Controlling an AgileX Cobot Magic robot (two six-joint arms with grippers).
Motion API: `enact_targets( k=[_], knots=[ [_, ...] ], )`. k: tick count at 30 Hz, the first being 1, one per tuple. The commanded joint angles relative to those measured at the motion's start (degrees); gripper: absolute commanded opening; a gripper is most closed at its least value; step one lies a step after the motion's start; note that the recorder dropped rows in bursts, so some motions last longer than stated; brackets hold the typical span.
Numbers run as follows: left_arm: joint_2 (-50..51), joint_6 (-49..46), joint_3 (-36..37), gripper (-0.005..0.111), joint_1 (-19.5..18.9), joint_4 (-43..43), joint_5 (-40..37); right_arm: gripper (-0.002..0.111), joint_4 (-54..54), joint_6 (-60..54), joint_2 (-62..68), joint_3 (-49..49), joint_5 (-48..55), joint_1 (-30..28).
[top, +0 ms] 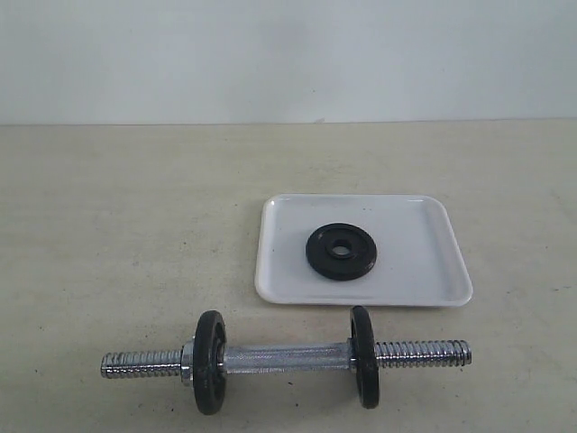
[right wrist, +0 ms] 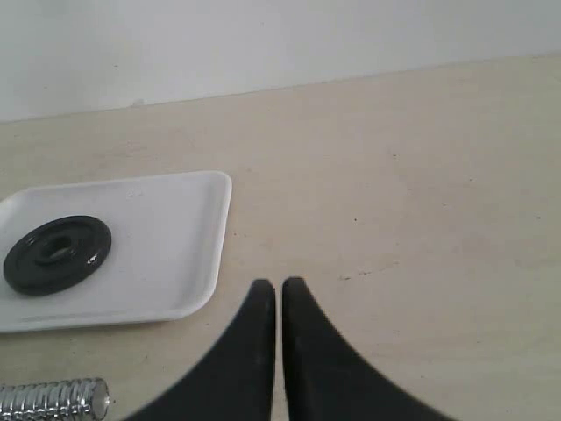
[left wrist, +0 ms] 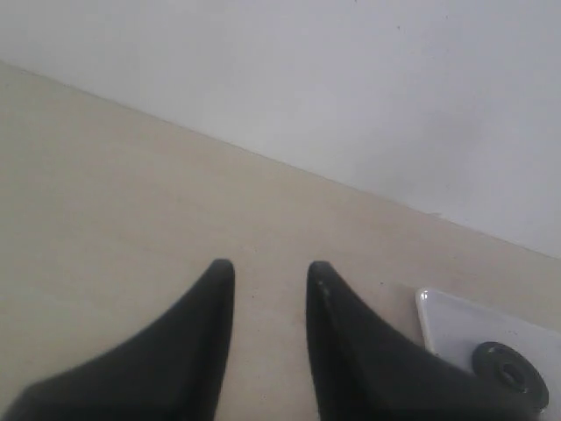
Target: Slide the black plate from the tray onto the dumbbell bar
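Flat on the tray [top: 270, 271] lies the black plate [top: 342, 253], so grasping it comes first: left gripper [left wrist: 270, 272] slightly spread and empty, right gripper [right wrist: 280, 289] pressed together, dumbbell bar [top: 424, 353] waiting near

L gripper [left wrist: 270, 266] ajar nr tray [left wrist: 445, 320]

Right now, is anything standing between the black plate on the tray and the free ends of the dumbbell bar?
Nothing visible does. The black plate lies flat in the tray; only the low rim and bare table separate it from the dumbbell bar. Both threaded ends, outside two mounted plates, are free.
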State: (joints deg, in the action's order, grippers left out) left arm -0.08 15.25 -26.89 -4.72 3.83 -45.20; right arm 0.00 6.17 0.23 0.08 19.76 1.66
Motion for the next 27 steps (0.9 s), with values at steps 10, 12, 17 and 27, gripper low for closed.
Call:
enact_targets(
  k=[10,12,17,27],
  knots=[
    [0.1,-1.2,0.5,0.027,0.3,0.1,3.9,0.001,0.0,-0.3,-0.2,-0.1,-0.7,0.1],
    [0.1,-1.2,0.5,0.027,0.3,0.1,7.9,0.001,0.0,-0.3,-0.2,-0.1,-0.7,0.1],
    [0.1,-6.2,0.5,0.027,0.3,0.1,10.7,0.001,0.0,-0.3,-0.2,-0.1,-0.7,0.1],
    [0.1,-19.4,0.5,0.027,0.3,1.3,3.5,0.001,0.0,-0.3,-0.2,-0.1,-0.7,0.1]
  ],
)
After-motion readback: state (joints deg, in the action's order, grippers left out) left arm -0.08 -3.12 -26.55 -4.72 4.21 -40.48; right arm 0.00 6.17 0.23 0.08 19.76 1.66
